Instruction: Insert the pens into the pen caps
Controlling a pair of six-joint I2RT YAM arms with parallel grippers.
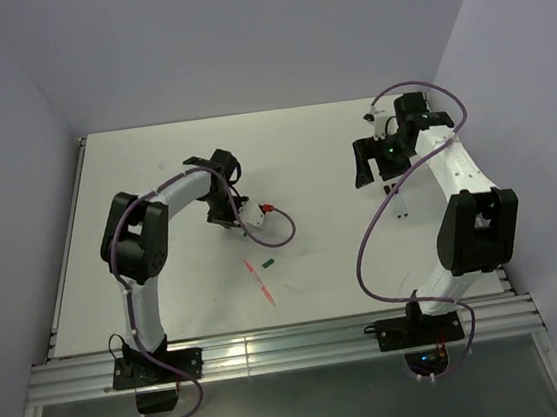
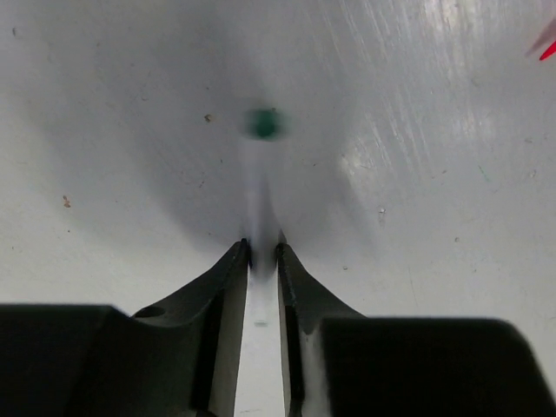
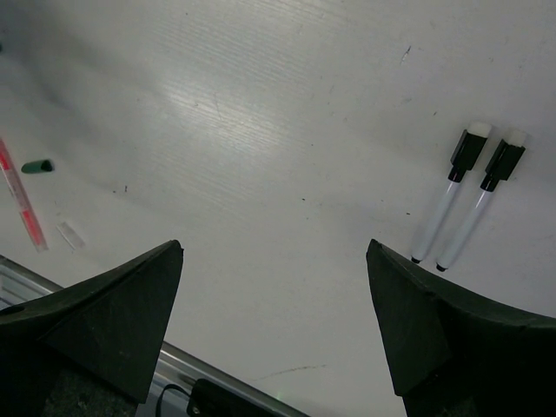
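My left gripper [image 2: 263, 250] is shut on a thin whitish pen [image 2: 262, 187] that points away at the table and ends in a green tip [image 2: 263, 124]; in the top view this gripper [image 1: 228, 221] points down left of centre. A red-pink pen [image 1: 262, 281] lies at the centre front, with a dark green cap [image 1: 268, 263] and a pale clear cap [image 1: 290, 288] beside it. They also show in the right wrist view: the pen [image 3: 22, 204], the green cap [image 3: 36, 165] and the clear cap [image 3: 69, 234]. My right gripper [image 3: 274, 252] is open and empty, above the table [image 1: 374, 165]. Two whitish pens [image 3: 447, 201] [image 3: 478, 208] with black caps lie side by side on the right.
A short white piece with a red end [image 1: 262, 210] just right of the left gripper is its wrist camera with the cable plug; the red-pink pen's tip shows at the left wrist view's top right [image 2: 546, 43]. Purple cables [image 1: 364, 249] loop beside both arms. A metal rail [image 1: 274, 348] runs along the near edge.
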